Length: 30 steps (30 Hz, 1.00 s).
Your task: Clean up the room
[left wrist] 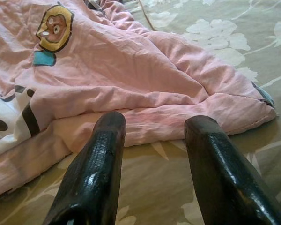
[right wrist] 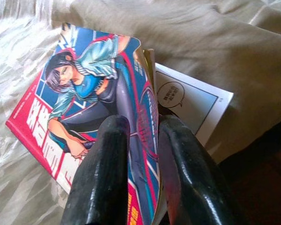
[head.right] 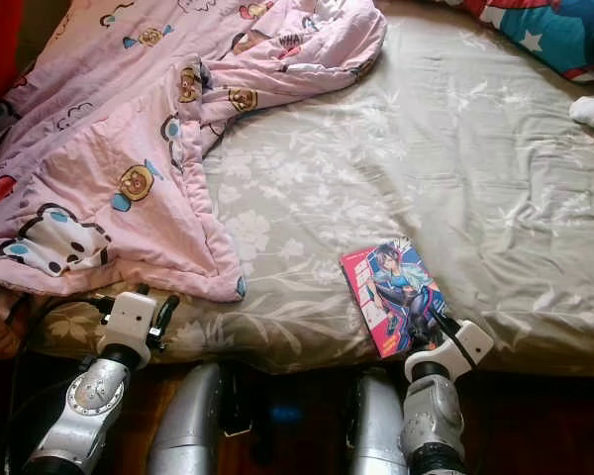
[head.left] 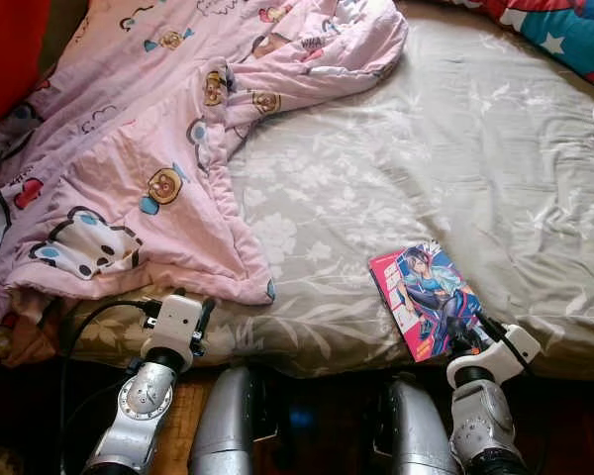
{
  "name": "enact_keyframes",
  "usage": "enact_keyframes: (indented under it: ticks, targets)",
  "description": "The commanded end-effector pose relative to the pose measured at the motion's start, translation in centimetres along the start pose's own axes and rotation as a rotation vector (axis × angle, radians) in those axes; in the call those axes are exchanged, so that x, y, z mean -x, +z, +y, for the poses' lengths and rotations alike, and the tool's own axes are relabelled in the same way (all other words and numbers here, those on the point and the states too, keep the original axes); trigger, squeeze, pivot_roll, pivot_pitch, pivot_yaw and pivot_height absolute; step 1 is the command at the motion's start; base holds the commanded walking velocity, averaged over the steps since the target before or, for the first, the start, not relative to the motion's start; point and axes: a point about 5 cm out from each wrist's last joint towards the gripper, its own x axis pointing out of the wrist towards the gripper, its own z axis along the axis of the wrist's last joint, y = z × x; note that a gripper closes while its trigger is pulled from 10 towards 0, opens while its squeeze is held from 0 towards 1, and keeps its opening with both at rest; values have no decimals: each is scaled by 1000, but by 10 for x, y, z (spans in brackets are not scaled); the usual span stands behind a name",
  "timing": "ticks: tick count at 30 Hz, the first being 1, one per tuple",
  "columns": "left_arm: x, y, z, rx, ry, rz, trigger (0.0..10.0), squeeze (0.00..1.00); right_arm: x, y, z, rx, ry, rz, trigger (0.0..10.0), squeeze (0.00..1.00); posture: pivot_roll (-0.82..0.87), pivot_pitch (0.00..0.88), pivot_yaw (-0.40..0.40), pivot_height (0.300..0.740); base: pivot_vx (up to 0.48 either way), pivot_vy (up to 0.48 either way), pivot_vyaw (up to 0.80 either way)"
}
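Bed (head.left: 396,148) with a grey-green floral sheet, seen from its near edge; dark floor below. A pink quilt (head.left: 129,148) printed with cartoon animals lies heaped over the robot's left half of the bed, one corner reaching down toward the near edge. A blue pillow (head.left: 564,35) with white stars sits at the far right corner.

The comic (head.left: 426,297) lies flat on the sheet near the bed's right front edge, its long axis running away from the robot and tilted slightly left. The right tool (right wrist: 140,154) meets it from the near short end, fingers closed on the front cover, which lifts off the inner pages; a page with a speech bubble shows beneath. The right arm is thus the working arm.

The left tool (left wrist: 152,154) hovers open above the sheet just before the quilt's corner, holding nothing.

The red cover strip carries large lettering, too blurred to read; the bubble text is likewise illegible.
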Motion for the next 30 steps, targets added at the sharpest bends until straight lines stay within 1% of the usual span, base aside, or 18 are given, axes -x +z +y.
enact_keyframes:
  ticks: [1,5,7,12,13,15,16,17,20,26,27,30]
  targets:
    - [7,-9,-2,-24,-11,33,10000,0,6,-9,-10,-16,-35,35,0,0,208,315,15,625,0,0,0]
    - [7,-8,-2,-24,-12,32,10000,0,8,-12,-16,-31,-70,50,0,0,211,320,17,625,0,0,0]
    - [10,-9,-3,-23,-13,33,10000,0,11,-18,-25,-36,-123,93,0,0,214,322,17,625,0,0,0]
    - [12,-11,-2,-25,-13,38,10000,0,15,-22,-32,-40,-167,116,0,0,220,324,18,625,0,0,0]
    - [13,-11,-1,-25,-12,40,10000,0,16,-23,-34,-42,-177,122,3059,0,221,324,19,625,0,0,0]
    - [13,-11,-1,-26,-11,41,10000,0,15,-23,-32,-39,-158,115,2902,0,222,323,20,625,0,0,0]
    - [12,-11,-1,-27,-11,41,10000,0,15,-22,-30,-32,-145,114,3882,0,220,322,21,625,0,0,0]
    - [12,-11,-1,-27,-11,41,10000,0,14,-22,-28,-25,-135,111,10000,0,217,320,21,625,0,0,0]
    - [11,-10,-1,-26,-12,40,10000,0,11,-20,-24,-12,-114,102,10000,0,217,318,22,625,0,0,0]
    - [10,-10,-2,-23,-12,40,10000,0,5,-13,-14,-26,-73,65,10000,0,213,314,20,625,0,0,0]
    - [10,-10,-3,-22,-11,40,10000,0,2,-9,-10,-40,-55,47,10000,0,215,315,19,625,0,0,0]
    - [10,-11,-4,-10,-13,56,10000,0,1,-8,-8,-41,-56,49,10000,20,213,317,16,625,0,0,0]
